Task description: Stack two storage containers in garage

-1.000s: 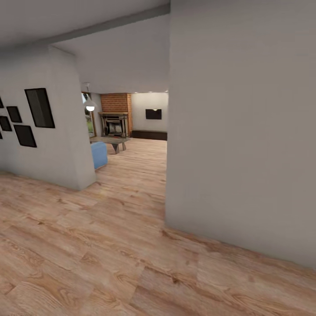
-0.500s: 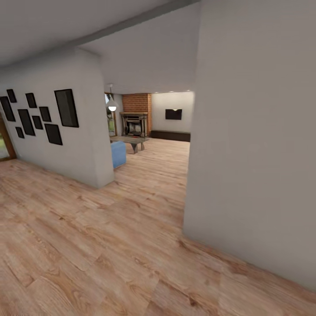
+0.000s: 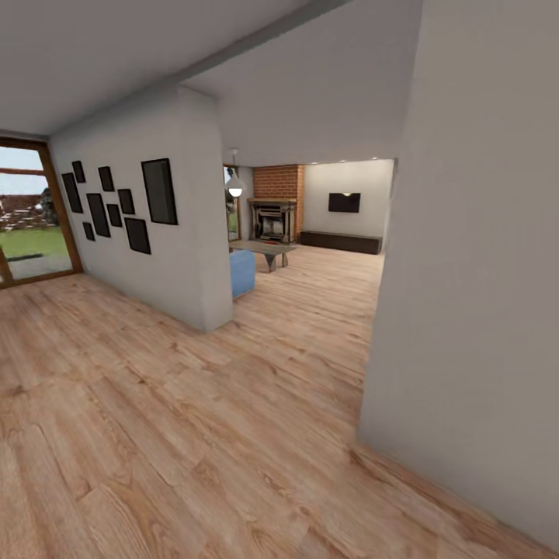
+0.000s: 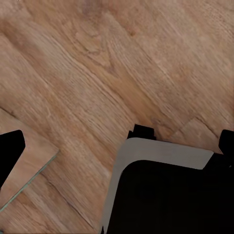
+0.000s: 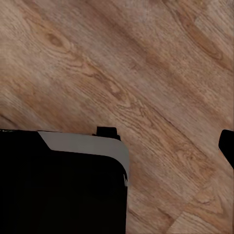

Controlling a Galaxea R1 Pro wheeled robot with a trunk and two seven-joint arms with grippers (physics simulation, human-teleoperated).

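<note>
hallway of wood-plank floor [image 3: 194,435], living room [image 3: 310,233] with brick chimney [image 3: 278,181] ahead through opening; storage containers unsighted; jaw state of both grippers cannot be told; risk: base clipping near wall corner [image 3: 373,419] while passing.

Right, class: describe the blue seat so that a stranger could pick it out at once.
Start at the red-brick chimney at the far end of the room beyond the opening. Come forward past the low grey coffee table to the corner of the white wall with black frames. The blue upholstered seat peeks out there, the only blue thing.
</note>
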